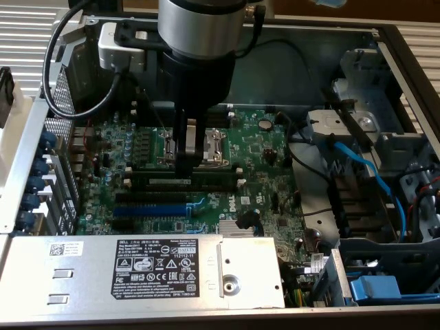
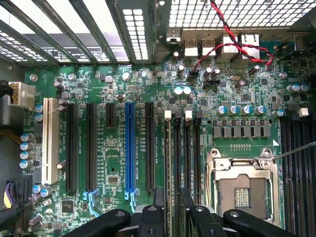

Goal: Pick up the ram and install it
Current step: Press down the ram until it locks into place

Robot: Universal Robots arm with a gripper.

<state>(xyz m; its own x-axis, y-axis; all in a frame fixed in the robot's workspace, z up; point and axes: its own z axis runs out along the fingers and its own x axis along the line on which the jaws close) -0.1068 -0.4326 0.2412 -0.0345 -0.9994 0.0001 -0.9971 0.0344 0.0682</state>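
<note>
We see the gripper (image 1: 187, 161) low over the green motherboard (image 1: 261, 148), its dark fingers (image 1: 190, 148) pointing straight down at the ram (image 1: 185, 181). The ram lies directly under the fingertips, in the black memory slots (image 1: 184, 189) just near of the metal processor socket (image 1: 213, 144). Its long axis runs from the exterior view's left to its right, level with the board, parallel to the blue slot (image 1: 150, 210) further toward us. In the wrist view the ram (image 2: 177, 168) shows as a thin edge-on strip between the slots, running away from the gripper (image 2: 170, 219). The fingers (image 2: 150, 222) sit close together at the stick, but they are still part open and do not clamp it yet. The arm (image 1: 199, 31) comes down vertically from above, its round silver wrist centred over the board, with a black cable (image 1: 58, 62) looping off to the exterior view's left. A grey power supply (image 1: 144, 265) with a black label lies nearest us.
</note>
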